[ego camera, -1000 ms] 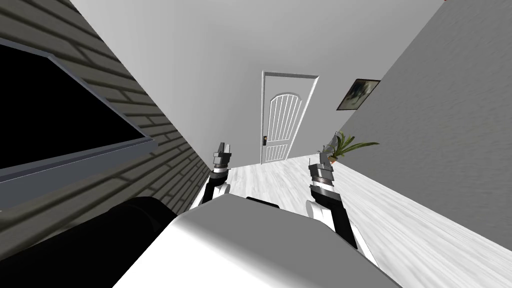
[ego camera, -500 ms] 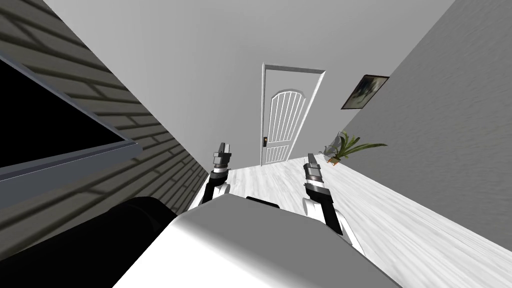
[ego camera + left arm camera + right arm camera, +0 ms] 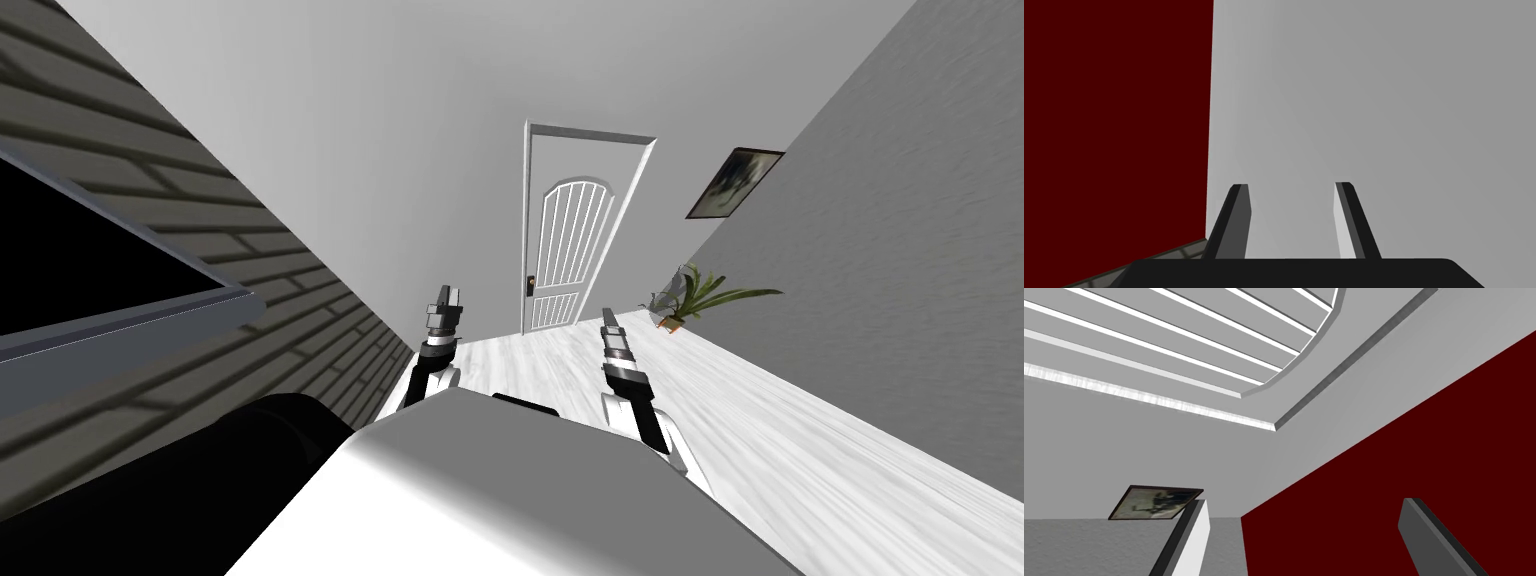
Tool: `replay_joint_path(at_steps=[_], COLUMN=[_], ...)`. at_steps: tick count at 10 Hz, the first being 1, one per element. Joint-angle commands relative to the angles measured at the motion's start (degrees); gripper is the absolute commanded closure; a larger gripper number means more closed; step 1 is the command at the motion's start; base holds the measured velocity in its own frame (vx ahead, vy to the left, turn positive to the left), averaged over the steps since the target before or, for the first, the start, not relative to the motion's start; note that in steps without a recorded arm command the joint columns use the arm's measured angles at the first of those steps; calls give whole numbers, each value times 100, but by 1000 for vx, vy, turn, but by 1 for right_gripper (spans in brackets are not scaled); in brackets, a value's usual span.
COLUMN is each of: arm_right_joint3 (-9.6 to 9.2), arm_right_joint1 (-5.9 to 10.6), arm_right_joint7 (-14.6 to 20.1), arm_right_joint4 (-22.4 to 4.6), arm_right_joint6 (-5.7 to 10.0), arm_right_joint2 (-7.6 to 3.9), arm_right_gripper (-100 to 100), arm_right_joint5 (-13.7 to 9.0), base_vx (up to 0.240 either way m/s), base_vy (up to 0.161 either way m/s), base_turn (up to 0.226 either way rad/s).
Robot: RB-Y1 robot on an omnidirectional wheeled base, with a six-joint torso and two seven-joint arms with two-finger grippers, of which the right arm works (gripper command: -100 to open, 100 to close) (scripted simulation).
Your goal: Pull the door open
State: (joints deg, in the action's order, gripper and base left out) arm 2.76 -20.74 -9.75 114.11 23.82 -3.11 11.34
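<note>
Right end effector (image 3: 606,318) swung inward, spread like the left end effector (image 3: 447,294); white door (image 3: 566,255) shut; pot (image 3: 668,324) holds plant (image 3: 706,292).

Slatted matt door (image 3: 572,250); pale wood-grain floor (image 3: 800,440).

Both arms held forward, left gripper (image 3: 446,297) and right gripper (image 3: 607,318) pointing ahead, fingers (image 3: 1239,220) parted on each

The white panelled door (image 3: 570,250) stands upright and shut, flush in its pale grey frame (image 3: 590,131). It is on the far wall, a little to the left of the green potted plant (image 3: 692,296). Its arched upper panel and shorter lower panel carry vertical slats. A small dark handle (image 3: 529,285) sits on the edge farthest from the plant, between the two panels.
</note>
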Motion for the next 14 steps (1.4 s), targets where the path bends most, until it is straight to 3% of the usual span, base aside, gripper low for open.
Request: replay_joint_path(at_steps=[1,14], arm_right_joint3=[-11,-102], arm_right_joint1=[98,895], arm_right_joint7=[-104,-943], arm_right_joint4=[-165,-1658], arm_right_joint6=[19,262], arm_right_joint2=[-26,-173], arm_right_gripper=[-100,-100], arm_right_joint5=[177,1671], base_vx=[90,99], base_vy=[25,29], base_turn=[-15,-14])
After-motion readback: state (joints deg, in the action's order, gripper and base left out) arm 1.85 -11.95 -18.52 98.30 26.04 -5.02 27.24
